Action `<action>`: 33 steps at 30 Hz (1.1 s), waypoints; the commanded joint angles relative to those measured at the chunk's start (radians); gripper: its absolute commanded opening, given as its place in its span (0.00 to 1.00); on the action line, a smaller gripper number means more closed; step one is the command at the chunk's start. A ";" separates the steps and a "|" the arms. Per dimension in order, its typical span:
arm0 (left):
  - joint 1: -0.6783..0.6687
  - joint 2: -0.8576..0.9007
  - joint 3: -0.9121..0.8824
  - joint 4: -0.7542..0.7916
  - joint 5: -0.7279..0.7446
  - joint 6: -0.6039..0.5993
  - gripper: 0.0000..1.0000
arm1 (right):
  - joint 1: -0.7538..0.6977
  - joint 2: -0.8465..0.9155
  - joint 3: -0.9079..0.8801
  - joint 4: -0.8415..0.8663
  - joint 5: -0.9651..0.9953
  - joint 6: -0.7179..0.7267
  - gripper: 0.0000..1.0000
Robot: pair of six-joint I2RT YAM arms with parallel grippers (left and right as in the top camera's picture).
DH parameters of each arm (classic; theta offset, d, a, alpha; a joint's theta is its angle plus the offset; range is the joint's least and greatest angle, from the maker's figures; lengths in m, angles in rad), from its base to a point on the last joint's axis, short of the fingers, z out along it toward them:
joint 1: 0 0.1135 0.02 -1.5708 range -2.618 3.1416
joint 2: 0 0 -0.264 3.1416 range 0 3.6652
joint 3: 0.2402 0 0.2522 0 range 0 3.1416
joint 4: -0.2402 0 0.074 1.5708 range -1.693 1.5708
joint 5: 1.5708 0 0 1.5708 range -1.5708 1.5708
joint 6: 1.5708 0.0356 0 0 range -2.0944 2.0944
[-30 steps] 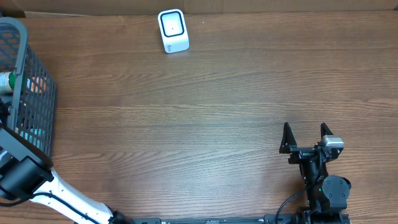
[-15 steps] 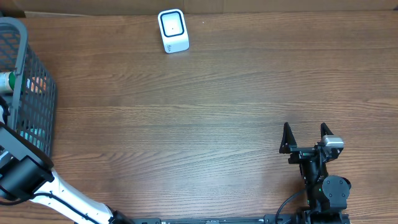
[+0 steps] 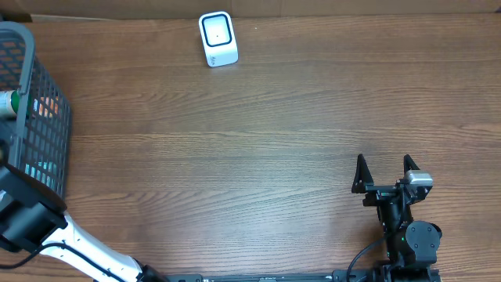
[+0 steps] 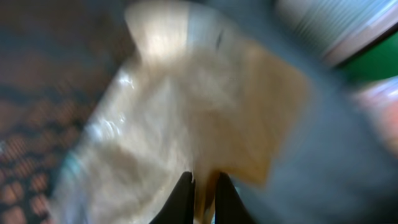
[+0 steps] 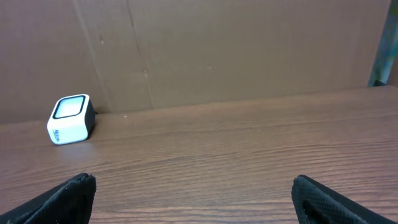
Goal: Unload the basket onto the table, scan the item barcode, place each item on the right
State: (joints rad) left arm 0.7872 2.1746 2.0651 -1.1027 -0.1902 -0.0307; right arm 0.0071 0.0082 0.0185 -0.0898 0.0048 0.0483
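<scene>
**Left claw clenched on a packet inside the basket; right claw released**

Seen from above, a grey plastic basket (image 3: pixel 47 133) with lattice walls stands at 9 o'clock on the wood-grain tabletop (image 3: pixel 274 141). The white left arm (image 3: pixel 86 247) reaches towards it from 7 o'clock. In the blurred left wrist view, the left claw (image 4: pixel 202 179) is clenched, its two dark tapered fingers (image 4: pixel 184 196) pinching the lower edge of a pale, glossy, crinkled packet (image 4: pixel 186 106). The basket's mesh shows behind the packet at 9 o'clock. A small white scanner (image 3: pixel 218 38), a rounded block with a dark-rimmed window, sits at 12 o'clock near the brown cardboard wall (image 5: pixel 217 50). The right claw (image 3: pixel 383 161), at 4 o'clock, is spread wide and grasps nothing.
</scene>
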 commanded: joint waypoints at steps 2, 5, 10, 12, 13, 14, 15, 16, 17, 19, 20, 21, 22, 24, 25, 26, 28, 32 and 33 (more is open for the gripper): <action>0.010 -0.095 0.198 -0.051 0.144 -0.037 0.04 | -0.002 -0.005 -0.010 0.006 0.005 -0.005 1.00; 0.010 -0.152 0.234 -0.070 0.186 -0.053 0.04 | -0.002 -0.005 -0.010 0.006 0.005 -0.005 0.99; 0.010 -0.199 0.234 -0.107 0.186 -0.051 0.04 | -0.002 -0.005 -0.010 0.006 0.005 -0.005 1.00; 0.011 -0.193 0.229 -0.132 0.186 -0.037 0.04 | -0.002 -0.005 -0.010 0.006 0.005 -0.005 1.00; 0.011 -0.190 0.223 -0.144 0.183 -0.024 0.06 | -0.002 -0.005 -0.010 0.006 0.005 -0.005 1.00; 0.011 -0.183 0.212 -0.156 0.177 -0.008 0.20 | -0.002 -0.005 -0.010 0.006 0.005 -0.005 1.00; 0.011 -0.175 0.195 -0.166 0.169 0.004 0.37 | -0.002 -0.005 -0.010 0.006 0.005 -0.005 1.00; 0.011 -0.169 0.175 -0.180 0.151 0.005 0.72 | -0.002 -0.005 -0.010 0.006 0.005 -0.005 1.00; 0.011 -0.163 0.154 -0.191 0.132 0.003 1.00 | -0.002 -0.005 -0.010 0.006 0.005 -0.005 1.00; 0.016 -0.151 0.096 -0.202 0.093 0.001 0.99 | -0.002 -0.005 -0.010 0.006 0.005 -0.005 1.00; 0.021 -0.145 0.058 -0.199 0.079 0.001 1.00 | -0.002 -0.005 -0.010 0.006 0.005 -0.005 1.00; 0.025 -0.143 0.038 -0.194 0.078 0.001 0.99 | -0.003 -0.005 -0.010 0.006 0.005 -0.005 1.00; 0.033 -0.140 0.002 -0.180 0.078 0.002 1.00 | -0.002 -0.005 -0.010 0.006 0.005 -0.005 0.99; 0.050 -0.140 -0.070 -0.139 0.079 0.011 1.00 | -0.002 -0.005 -0.010 0.006 0.005 -0.005 1.00; 0.060 -0.140 -0.108 -0.111 0.079 0.022 1.00 | -0.002 -0.005 -0.010 0.006 0.005 -0.005 1.00; 0.070 -0.140 -0.145 -0.082 0.079 0.039 1.00 | -0.002 -0.005 -0.010 0.006 0.005 -0.005 1.00; 0.085 -0.140 -0.209 -0.023 0.079 0.079 1.00 | -0.002 -0.005 -0.010 0.006 0.005 -0.005 1.00; 0.108 -0.140 -0.324 0.100 0.080 0.106 1.00 | -0.002 -0.005 -0.010 0.006 0.005 -0.005 1.00; 0.111 -0.140 -0.344 0.123 0.079 0.106 0.99 | -0.002 -0.005 -0.010 0.006 0.005 -0.005 1.00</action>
State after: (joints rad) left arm 0.8902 2.0274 1.7676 -1.0077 -0.1017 0.0334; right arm 0.0071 0.0082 0.0185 -0.0902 0.0040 0.0479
